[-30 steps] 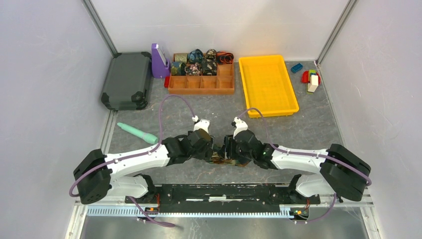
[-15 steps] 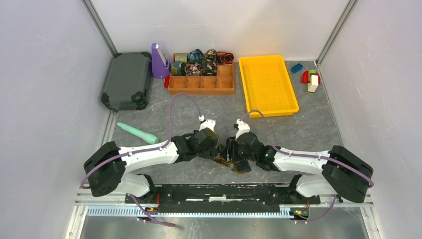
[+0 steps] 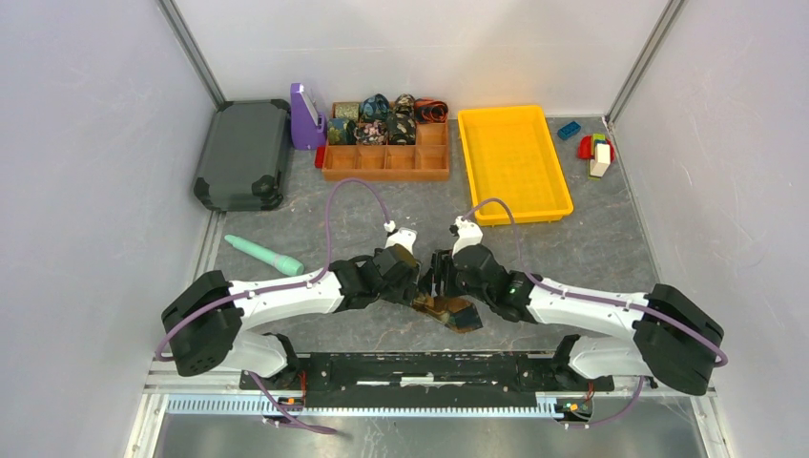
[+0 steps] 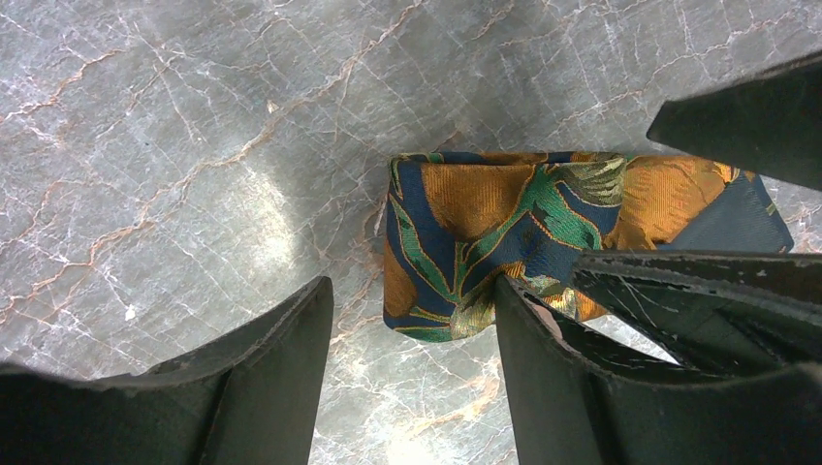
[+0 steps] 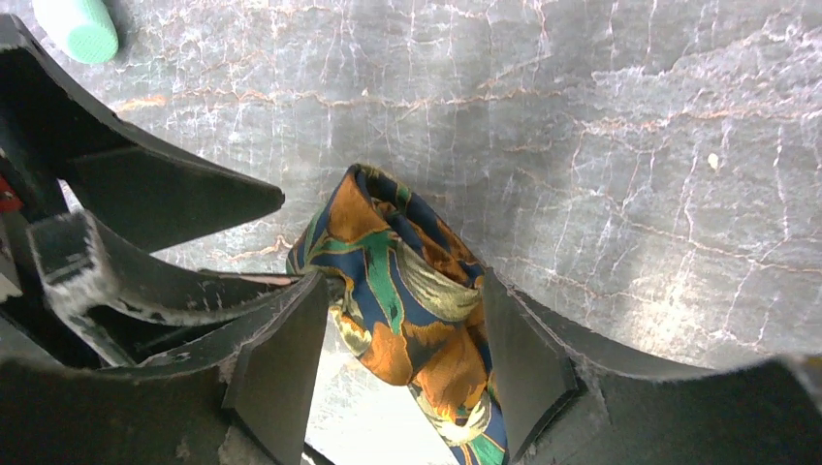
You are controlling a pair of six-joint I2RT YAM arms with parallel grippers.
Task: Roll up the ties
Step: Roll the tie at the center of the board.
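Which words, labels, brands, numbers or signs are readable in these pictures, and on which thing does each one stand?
No text can be read in any view.
The tie shows only a leaf print, no label.
The grey case, the purple stand and the toy blocks are too small to show any marks.

A lab test cell: white walls [image 3: 95,143] enclose a marbled table [image 3: 591,248].

Orange-blue-green patterned tie [image 4: 504,223], loosely folded
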